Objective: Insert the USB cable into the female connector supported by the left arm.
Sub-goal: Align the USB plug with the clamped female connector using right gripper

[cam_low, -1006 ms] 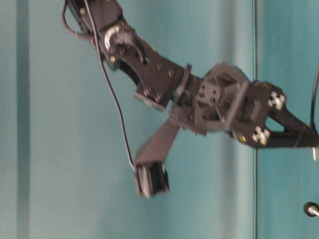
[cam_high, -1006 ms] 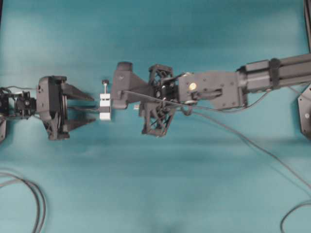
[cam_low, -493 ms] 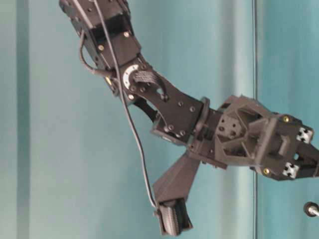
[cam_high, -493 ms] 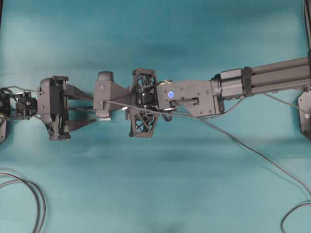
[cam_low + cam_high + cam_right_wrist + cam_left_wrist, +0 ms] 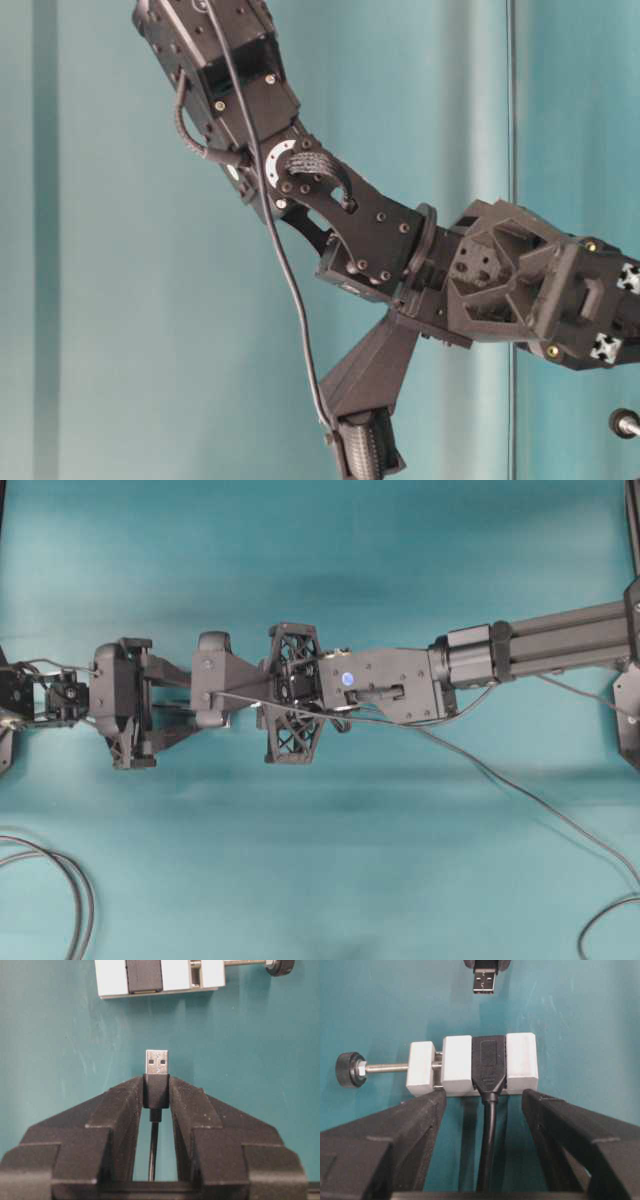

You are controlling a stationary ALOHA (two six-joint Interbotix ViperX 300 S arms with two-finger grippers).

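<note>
Two grippers logged: my right gripper (image 5: 156, 1091), clamped on the dark grey USB cable's silver-tipped plug (image 5: 156, 1062), has advanced leftward to just short of the white block female connector (image 5: 489, 1062) lying just beyond the tips of my left gripper's (image 5: 485, 1102) wide-spread jaws, insertion pending.

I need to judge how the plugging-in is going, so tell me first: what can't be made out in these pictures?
- Overhead view: white connector block and plug are hidden under the right arm's wrist.
- Table-level view: right gripper is cut off by the right edge; only the screw knob shows.
- Left wrist view: plug cut off at the top edge.
- Socket opening: too dark to see into.
</note>
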